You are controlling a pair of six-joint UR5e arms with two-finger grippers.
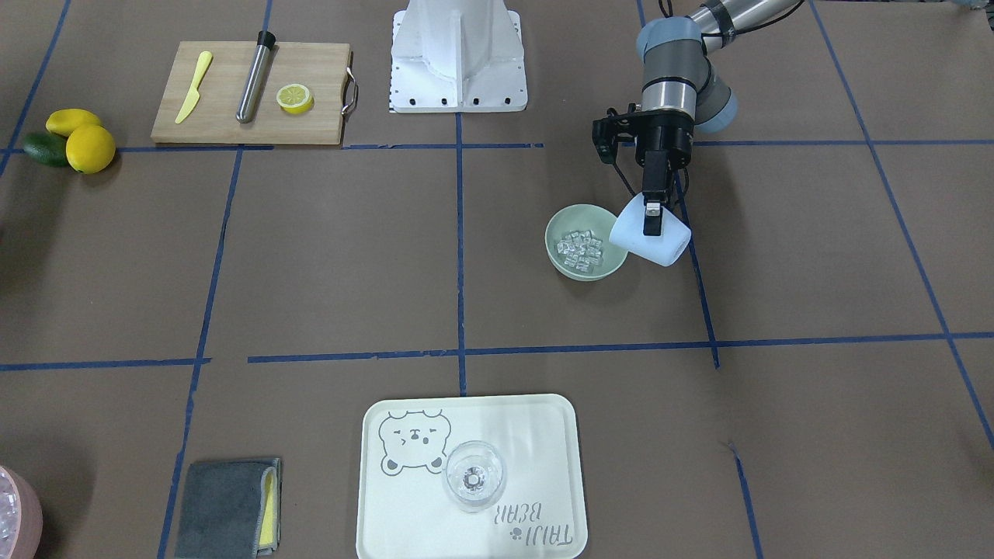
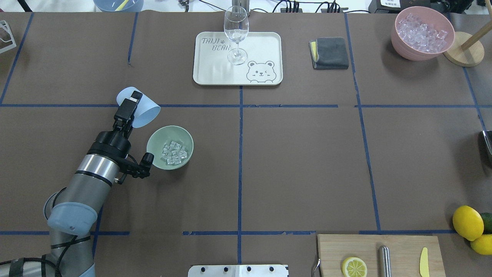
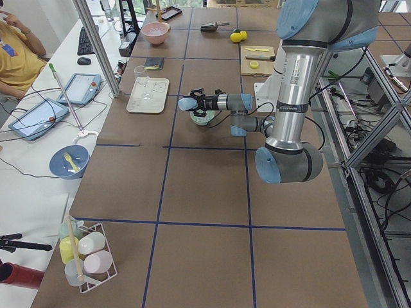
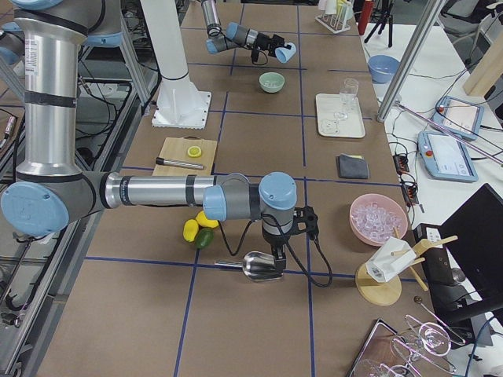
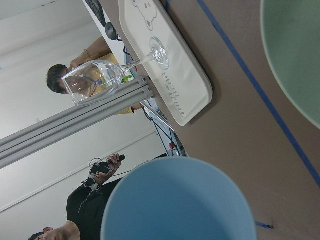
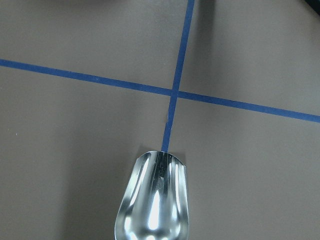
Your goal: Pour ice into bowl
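Now closed on the tilted blue cup with the left gripper, holding it raised just beside the green bowl, one end of it overlapping the bowl's rim in the front-facing view. Inside the bowl, heaped at the middle, the ice, with the bowl itself standing on the brown table, well apart from the tray and its wine glass. Cannot tell whether apart or together for the right gripper, far off at the table's right end, low over a metal scoop near the lemons.
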